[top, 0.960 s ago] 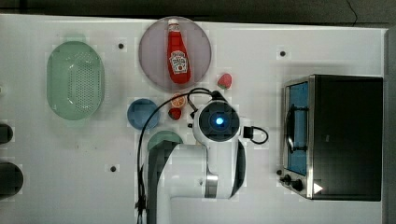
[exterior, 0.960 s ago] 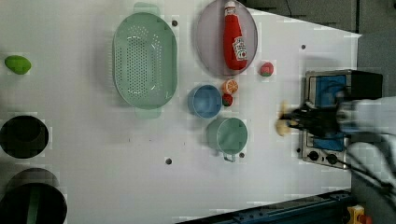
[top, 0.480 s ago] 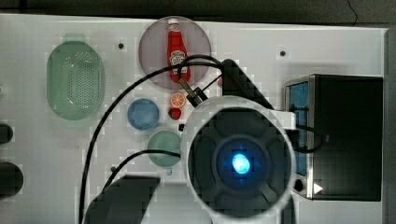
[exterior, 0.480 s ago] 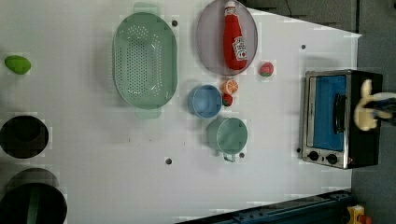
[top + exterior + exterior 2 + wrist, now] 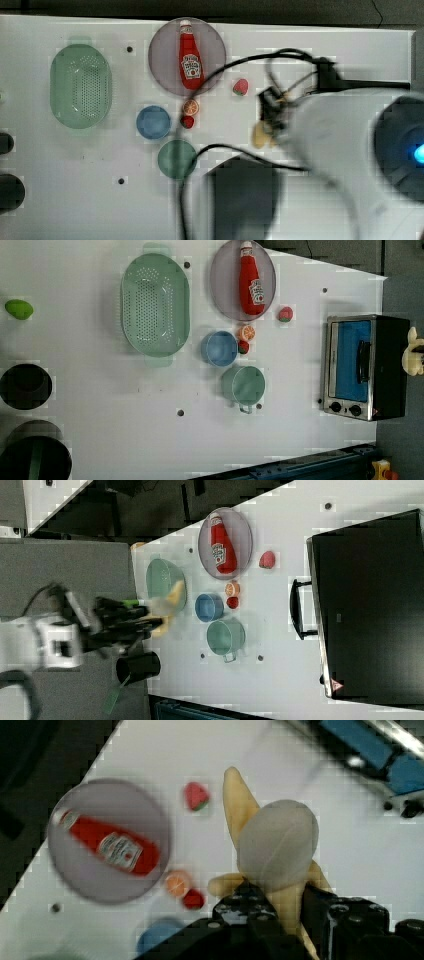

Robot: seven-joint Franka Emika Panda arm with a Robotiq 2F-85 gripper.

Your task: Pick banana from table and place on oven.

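The pale yellow banana (image 5: 276, 845) is peeled-looking with a rounded cream tip, and my gripper (image 5: 280, 906) is shut on its lower end. It hangs high above the white table (image 5: 100, 405). In the left view the banana (image 5: 414, 353) sits at the frame's right edge, just past the black top of the oven (image 5: 367, 367). The top view has the banana (image 5: 261, 135) under my gripper (image 5: 272, 114), with my arm covering the oven. In the right view, my gripper (image 5: 150, 621) holds the banana (image 5: 169, 604) far to the right view's left of the oven (image 5: 370, 605).
A ketchup bottle (image 5: 251, 285) lies on a grey plate (image 5: 225, 270). Nearby are a green colander (image 5: 155, 305), blue bowl (image 5: 219, 348), green cup (image 5: 244, 385), orange slice (image 5: 246, 333), two strawberries (image 5: 285, 314) and a green fruit (image 5: 19, 309). Black cups (image 5: 25, 386) stand at the left view's left.
The banana, held in my gripper, has travelled toward the left view's right, from beside the oven door across its top to the frame edge. In the top view my arm swung right.
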